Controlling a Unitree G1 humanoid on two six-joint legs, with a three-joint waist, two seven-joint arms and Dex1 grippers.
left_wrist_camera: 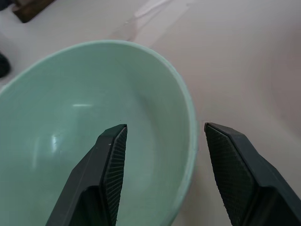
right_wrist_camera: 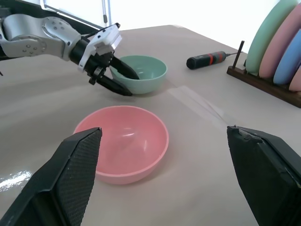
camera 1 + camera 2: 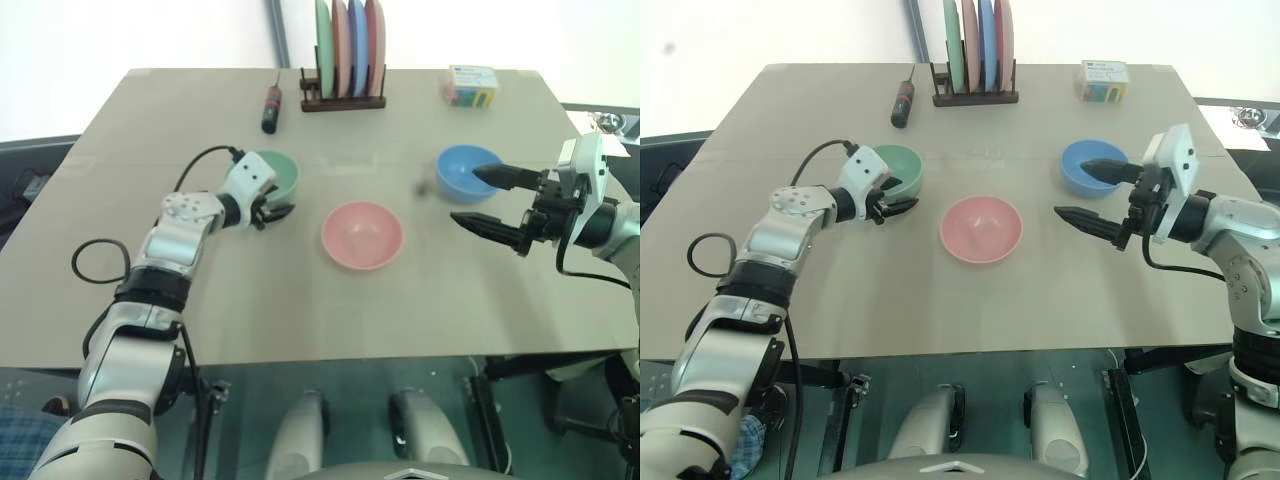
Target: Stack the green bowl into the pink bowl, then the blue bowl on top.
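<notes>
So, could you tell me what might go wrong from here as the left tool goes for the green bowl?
1. The left tool straddles the green bowl rim, one finger inside and one outside, still open. A thin rim pinch could let the bowl tip or slip when lifted.
2. The pink bowl sits close by, so a tilted carry might knock it aside.
3. The open right tool hovers by the blue bowl and could nudge it.

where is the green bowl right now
In the head views the green bowl sits on the table's left side, left of the pink bowl, its rim between the left end effector's open fingers.
</notes>
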